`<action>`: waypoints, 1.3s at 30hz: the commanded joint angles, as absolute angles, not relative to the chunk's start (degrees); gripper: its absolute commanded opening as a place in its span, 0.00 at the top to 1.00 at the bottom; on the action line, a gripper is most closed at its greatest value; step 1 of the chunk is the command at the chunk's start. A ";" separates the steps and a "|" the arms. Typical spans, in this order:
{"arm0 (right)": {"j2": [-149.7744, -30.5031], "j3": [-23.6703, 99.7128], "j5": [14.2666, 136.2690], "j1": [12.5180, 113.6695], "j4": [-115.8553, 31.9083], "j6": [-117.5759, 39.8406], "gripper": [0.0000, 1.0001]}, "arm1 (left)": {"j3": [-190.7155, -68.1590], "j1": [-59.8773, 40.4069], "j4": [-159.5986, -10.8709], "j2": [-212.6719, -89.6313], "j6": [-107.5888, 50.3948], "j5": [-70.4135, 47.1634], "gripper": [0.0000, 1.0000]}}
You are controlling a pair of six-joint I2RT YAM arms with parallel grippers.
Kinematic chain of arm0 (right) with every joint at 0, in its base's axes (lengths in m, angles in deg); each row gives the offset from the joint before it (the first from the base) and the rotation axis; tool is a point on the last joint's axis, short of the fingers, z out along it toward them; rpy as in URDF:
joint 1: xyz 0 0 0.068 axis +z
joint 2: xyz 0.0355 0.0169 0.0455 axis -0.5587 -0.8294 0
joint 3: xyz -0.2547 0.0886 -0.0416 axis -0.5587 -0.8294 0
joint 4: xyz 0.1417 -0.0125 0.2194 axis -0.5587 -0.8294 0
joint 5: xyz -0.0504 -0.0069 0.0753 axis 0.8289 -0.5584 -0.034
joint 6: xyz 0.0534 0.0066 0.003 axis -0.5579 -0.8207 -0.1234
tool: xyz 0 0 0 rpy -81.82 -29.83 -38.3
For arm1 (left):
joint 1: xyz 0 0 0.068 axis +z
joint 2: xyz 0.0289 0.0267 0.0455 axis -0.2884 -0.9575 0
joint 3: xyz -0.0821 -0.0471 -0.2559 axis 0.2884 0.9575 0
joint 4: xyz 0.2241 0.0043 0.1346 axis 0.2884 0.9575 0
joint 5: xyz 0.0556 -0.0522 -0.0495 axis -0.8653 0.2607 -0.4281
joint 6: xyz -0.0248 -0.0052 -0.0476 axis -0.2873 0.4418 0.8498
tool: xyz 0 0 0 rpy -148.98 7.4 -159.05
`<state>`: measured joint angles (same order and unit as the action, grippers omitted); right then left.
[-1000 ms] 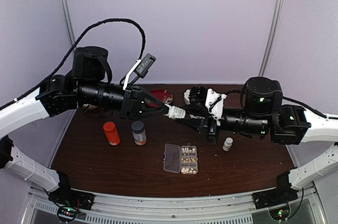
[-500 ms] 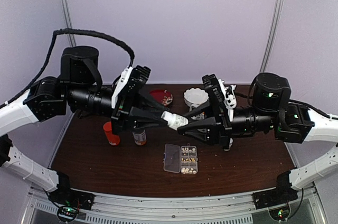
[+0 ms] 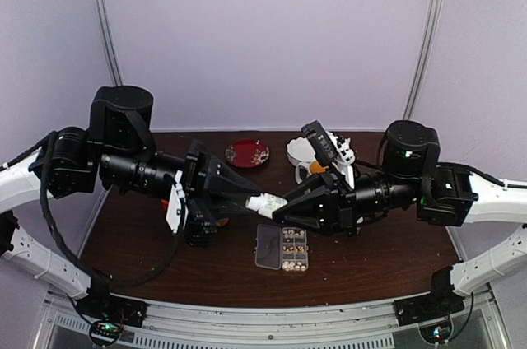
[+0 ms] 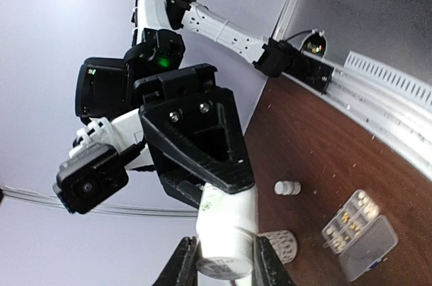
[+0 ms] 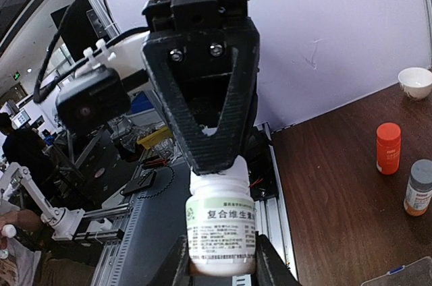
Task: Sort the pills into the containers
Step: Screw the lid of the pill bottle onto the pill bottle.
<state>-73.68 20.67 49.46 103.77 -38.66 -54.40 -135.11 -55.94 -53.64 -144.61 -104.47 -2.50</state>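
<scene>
A white pill bottle hangs in the air between my two grippers, just above and behind the clear pill box. My left gripper is shut on its cap end, and the left gripper shows its fingers on both sides of that end. My right gripper is shut on the labelled body, which fills the right gripper. The box lies with its lid open to the left. Cream pills sit in its containers. The pill box lies on the brown table.
A red dish and a white bowl stand at the back. An orange bottle and a grey-capped bottle stand on the left side. A small white bottle and a patterned cup stand on the right.
Both arms have brought the white bottle a little nearer the front. Both wrists have turned. Both grips have stayed shut.
</scene>
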 commanded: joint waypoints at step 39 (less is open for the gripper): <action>-62.89 25.76 69.83 101.34 -55.38 -22.51 1.00 | -110.15 -59.83 -95.80 -135.56 -84.94 -26.04 0.17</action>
<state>-61.90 27.34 64.06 101.43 -52.03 -35.65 -106.33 -60.05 -102.03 -137.20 -110.50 -29.38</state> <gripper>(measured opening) 0.268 0.830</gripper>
